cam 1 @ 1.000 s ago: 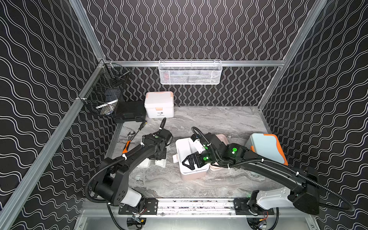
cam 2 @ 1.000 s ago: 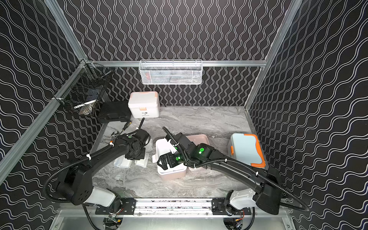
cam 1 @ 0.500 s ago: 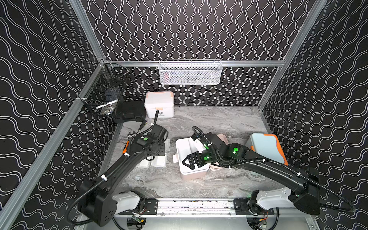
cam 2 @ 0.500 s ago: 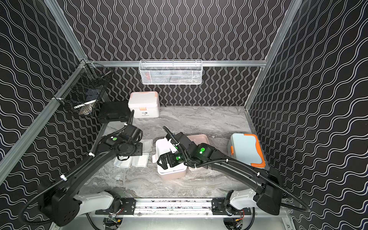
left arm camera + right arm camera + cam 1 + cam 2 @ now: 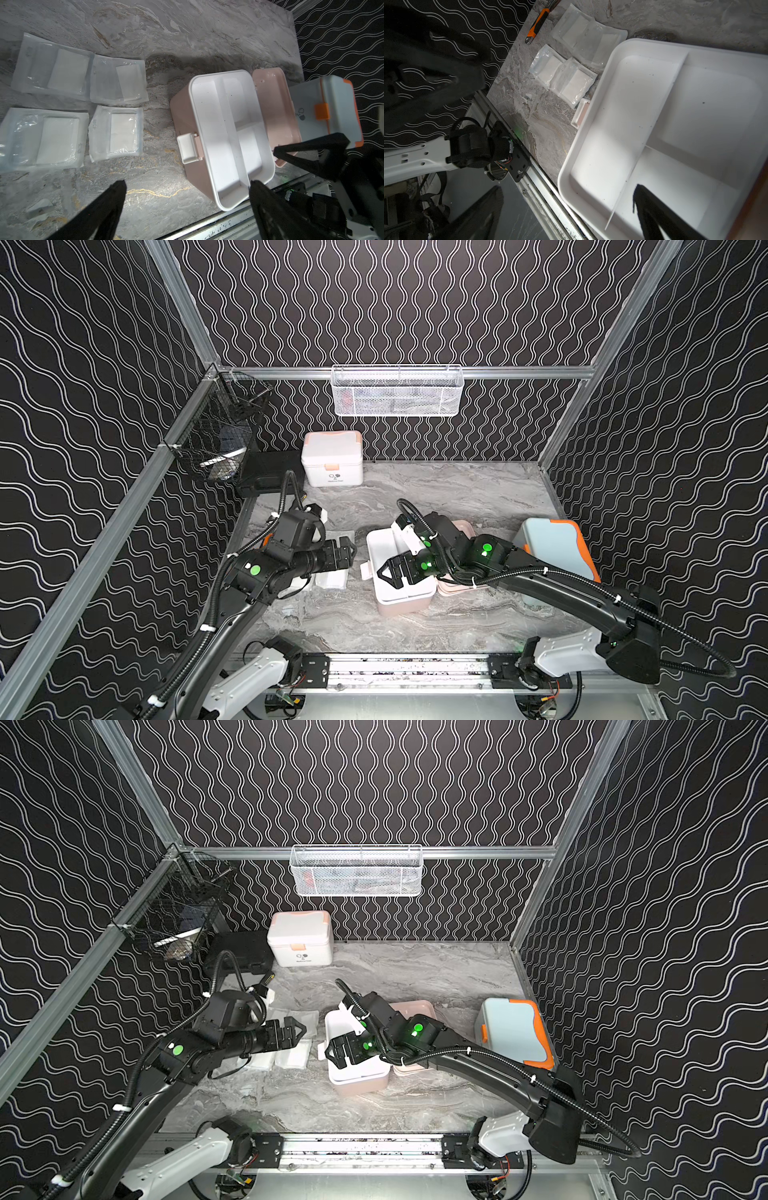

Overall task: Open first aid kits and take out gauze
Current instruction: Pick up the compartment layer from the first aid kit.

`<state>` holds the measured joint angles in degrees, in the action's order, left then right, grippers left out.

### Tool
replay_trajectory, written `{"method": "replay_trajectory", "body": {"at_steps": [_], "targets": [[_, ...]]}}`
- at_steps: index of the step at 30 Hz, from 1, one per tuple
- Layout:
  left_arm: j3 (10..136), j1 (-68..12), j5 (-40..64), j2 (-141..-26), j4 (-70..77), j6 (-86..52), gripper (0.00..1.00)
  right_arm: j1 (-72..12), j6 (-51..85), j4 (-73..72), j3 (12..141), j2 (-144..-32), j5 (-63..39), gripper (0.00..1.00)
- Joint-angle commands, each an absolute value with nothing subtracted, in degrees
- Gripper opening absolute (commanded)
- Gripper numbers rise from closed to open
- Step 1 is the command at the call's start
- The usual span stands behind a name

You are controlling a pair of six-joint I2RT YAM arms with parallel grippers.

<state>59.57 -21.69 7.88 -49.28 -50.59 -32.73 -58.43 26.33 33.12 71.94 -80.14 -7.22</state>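
The left hand [image 5: 187, 184] hangs released over the bench [image 5: 436, 497], fingers spread wide with nothing between them. It is above the gap between the gauze packets [image 5: 117, 131] and the pink box [image 5: 401, 602]. Four packets lie flat on the bench toward its left edge, two by two, the farther pair overlapping; none is touched.

The pink box stands open near the middle of the bench, toward the front edge. Its lid [image 5: 463, 526] is flung back on the right and a white divided tray shows inside. The right hand [image 5: 390, 574] hovers over that tray, also released and gripping nothing.

The blue box [image 5: 552, 547] sits shut by the right edge, just beside the pink lid. The white box [image 5: 332, 458] stands shut at the back edge.
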Motion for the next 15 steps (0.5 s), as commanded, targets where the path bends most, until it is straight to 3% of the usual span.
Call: {"method": "replay_trajectory", "body": {"at_steps": [1, 15], "targets": [[56.1, -21.6, 12.4, -45.6, -44.6, -36.0, 0.99, -58.4, 25.7, 36.5, 74.5, -81.8, -2.5, 1.0], [44.8, -21.5, 17.3, -38.8, -35.6, -40.5, 0.99, -55.3, 25.6, 45.9, 85.8, -93.4, 4.5, 1.0]]}}
